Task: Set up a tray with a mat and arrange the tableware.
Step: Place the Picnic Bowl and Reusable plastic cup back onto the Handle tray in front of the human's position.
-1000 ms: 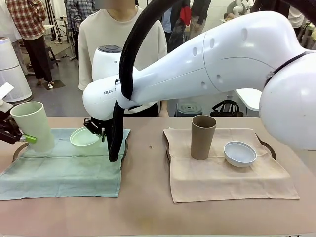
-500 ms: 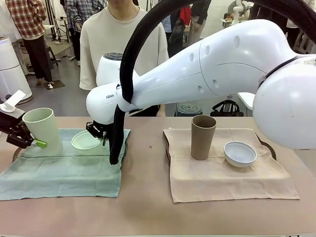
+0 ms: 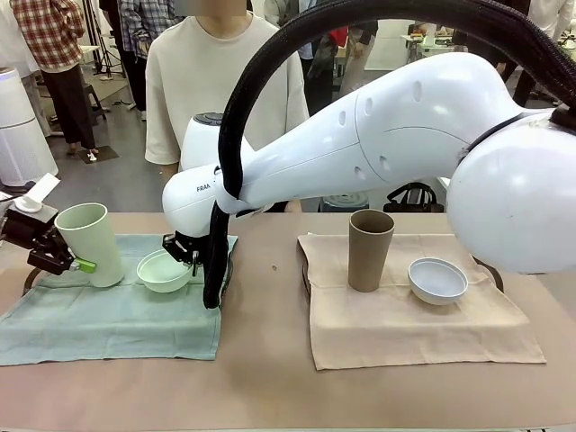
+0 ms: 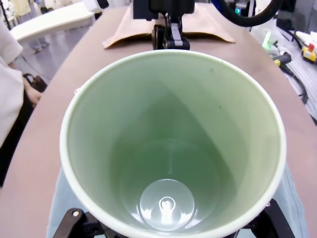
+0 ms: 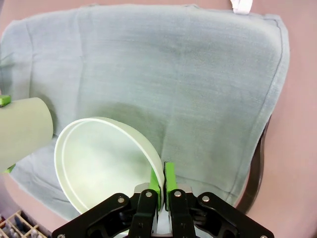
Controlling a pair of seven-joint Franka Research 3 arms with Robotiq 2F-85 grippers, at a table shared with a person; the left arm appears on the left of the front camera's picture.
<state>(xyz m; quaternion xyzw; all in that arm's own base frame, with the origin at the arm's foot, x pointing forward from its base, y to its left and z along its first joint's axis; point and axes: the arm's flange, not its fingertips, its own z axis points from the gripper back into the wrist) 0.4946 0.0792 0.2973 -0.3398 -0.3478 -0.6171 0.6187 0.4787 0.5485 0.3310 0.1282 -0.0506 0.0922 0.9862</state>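
Tableware for the left tray is being placed. The green tumbler tilts over the far left part of the green mat, held around its body by the left pincer; whether its base touches the mat I cannot tell. Just beside it, the green bowl sits low on the mat, its rim pinched between the shut fingers of the right pincer.

Across the surface, the brown tumbler and white bowl already stand on the tan mat.

Next, I judge, each pincer needs to settle its piece flat, open, and lift clear without tipping it.

Readable writing: "FRAN", partly hidden, on the right arm.
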